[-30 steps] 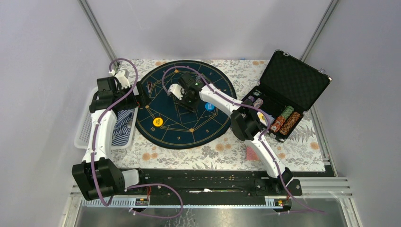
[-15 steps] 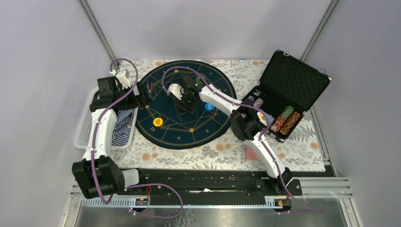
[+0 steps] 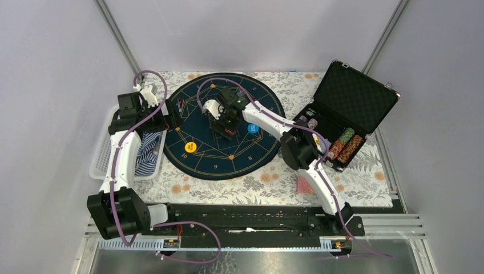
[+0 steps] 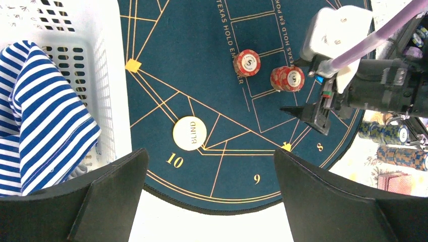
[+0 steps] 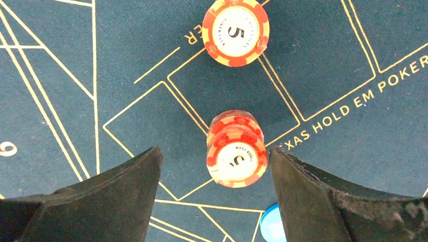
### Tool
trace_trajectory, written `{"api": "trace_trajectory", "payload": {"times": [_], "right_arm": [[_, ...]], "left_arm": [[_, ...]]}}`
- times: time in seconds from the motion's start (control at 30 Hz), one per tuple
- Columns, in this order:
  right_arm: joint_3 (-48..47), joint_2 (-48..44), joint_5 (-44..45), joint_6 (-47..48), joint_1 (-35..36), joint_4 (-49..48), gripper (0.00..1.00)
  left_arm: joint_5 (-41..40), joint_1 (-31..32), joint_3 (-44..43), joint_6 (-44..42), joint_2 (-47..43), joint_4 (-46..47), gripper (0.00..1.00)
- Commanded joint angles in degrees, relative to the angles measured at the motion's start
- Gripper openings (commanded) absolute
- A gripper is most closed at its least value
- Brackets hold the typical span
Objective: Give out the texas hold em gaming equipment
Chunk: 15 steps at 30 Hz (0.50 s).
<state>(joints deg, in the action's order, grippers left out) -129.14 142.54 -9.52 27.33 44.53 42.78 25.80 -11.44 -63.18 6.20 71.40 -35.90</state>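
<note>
At the desk's left edge, a white perforated plastic basket [image 4: 108,75] holds a blue-and-white striped cloth [image 4: 45,116]. The left gripper [image 4: 209,154] hangs over the left edge of the round dark-blue mat [image 4: 202,45], fingers spread wide, with a yellow round "BLIND" button [image 4: 190,133] below. Near the mat's middle lie a short stack of red striped poker chips [image 5: 235,32] and another short stack of red chips [image 5: 236,151]. The right gripper [image 5: 216,151] straddles the second stack, fingers clear of it. A blue round button [image 5: 272,224] lies beside that stack.
</note>
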Motion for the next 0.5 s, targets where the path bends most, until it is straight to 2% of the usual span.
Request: {"api": "trace_trajectory", "payload": {"times": [0.0, 0.17, 0.47], "right_arm": [[0.37, -7.05, -4.73, -3.87, -2.51, -1.21, 0.85], [0.90, -8.15, -4.71, -5.43, -3.54, -4.34, 0.86], [-0.92, -3.34, -5.72, -12.52, -3.03, -13.45, 0.87]], "left_arm": [[2.47, -0.31, -2.48, -2.56, 1.00, 1.33, 0.99], [2.85, -0.32, -2.47, -2.78, 1.19, 0.87, 0.99], [0.03, -0.41, -1.95, -1.19, 0.24, 2.25, 0.99]]}}
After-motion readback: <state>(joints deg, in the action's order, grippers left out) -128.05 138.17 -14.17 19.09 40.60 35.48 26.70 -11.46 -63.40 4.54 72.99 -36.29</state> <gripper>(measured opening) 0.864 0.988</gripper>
